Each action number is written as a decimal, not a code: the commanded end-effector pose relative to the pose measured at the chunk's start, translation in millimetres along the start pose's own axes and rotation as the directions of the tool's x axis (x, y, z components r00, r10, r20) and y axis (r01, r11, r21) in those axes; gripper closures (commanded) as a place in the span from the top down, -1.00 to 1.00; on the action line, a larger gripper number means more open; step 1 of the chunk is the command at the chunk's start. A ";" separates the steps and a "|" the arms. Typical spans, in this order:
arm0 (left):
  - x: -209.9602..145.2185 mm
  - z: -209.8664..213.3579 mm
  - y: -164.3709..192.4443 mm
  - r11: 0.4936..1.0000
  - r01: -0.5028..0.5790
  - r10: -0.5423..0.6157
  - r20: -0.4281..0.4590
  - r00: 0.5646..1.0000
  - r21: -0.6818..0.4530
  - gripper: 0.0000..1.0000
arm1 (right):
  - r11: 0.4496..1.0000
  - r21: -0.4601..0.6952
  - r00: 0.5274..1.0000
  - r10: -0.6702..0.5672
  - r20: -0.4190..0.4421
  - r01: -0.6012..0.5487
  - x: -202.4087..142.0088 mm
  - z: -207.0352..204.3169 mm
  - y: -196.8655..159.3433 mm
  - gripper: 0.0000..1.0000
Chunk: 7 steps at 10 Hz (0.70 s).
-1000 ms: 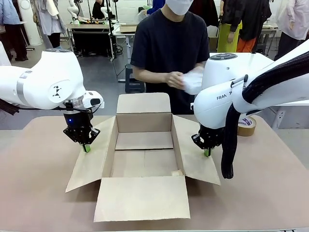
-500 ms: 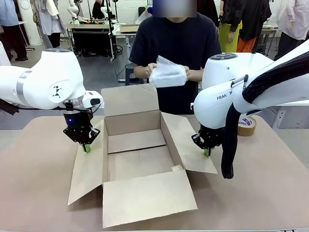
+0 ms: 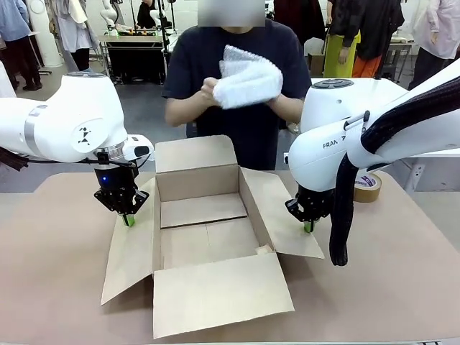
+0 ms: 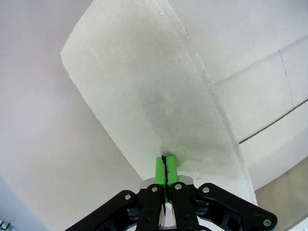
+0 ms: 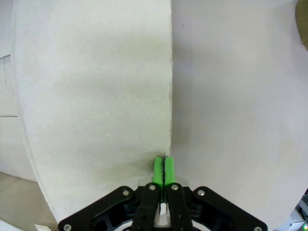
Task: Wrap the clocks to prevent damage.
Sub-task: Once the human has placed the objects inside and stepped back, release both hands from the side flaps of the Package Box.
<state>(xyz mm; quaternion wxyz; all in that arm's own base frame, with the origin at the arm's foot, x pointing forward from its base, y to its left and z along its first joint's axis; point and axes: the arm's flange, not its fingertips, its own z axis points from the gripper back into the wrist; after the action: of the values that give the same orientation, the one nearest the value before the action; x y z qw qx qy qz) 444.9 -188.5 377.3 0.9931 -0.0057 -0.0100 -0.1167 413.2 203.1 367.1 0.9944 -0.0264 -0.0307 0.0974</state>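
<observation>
So the cardboard box (image 3: 198, 182) sits open in the middle of the table (image 3: 57, 273) with all four flaps folded out. From the front, all you can see inside is its bare cardboard floor, plus a small torn-looking bit by the right wall that I can't really make out.

The thing being wrapped isn't in the box. The person on the far side has a bundle (image 3: 248, 85) of white bubbly wrap up at chest height, well above the box. One hand (image 3: 210, 90) grips its end. The other hand is mostly behind the bundle, so I can't say how it's holding on. Whatever is inside is completely covered, so I can't see a clock at all.

The left gripper (image 3: 129, 220) has its green pads pressed together with nothing between them. Its tips are down on the left flap (image 3: 133, 248), and the wrist view shows them touching the cardboard.

The right gripper (image 3: 308, 226) is closed the same way and isn't holding anything either. Its tips are right at the outer edge of the right flap (image 3: 284, 215). I honestly can't tell whether they're on the cardboard or on the table just beside it.

There's also a roll of tape (image 3: 368, 187) on the table at the right, half hidden behind the right arm.
</observation>
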 end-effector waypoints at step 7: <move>-0.8 2.1 0.6 1.000 0.000 0.000 0.002 1.000 0.002 -0.99 | 1.000 0.011 1.000 -0.020 -0.011 0.020 -1.9 -1.0 0.1 -0.98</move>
<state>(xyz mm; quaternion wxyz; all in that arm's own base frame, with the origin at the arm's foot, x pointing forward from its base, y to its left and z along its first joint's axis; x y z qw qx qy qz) 444.9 -188.5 377.3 0.9931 -0.0057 -0.0100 -0.1168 413.2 203.1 367.1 0.9944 -0.0264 -0.0307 0.0974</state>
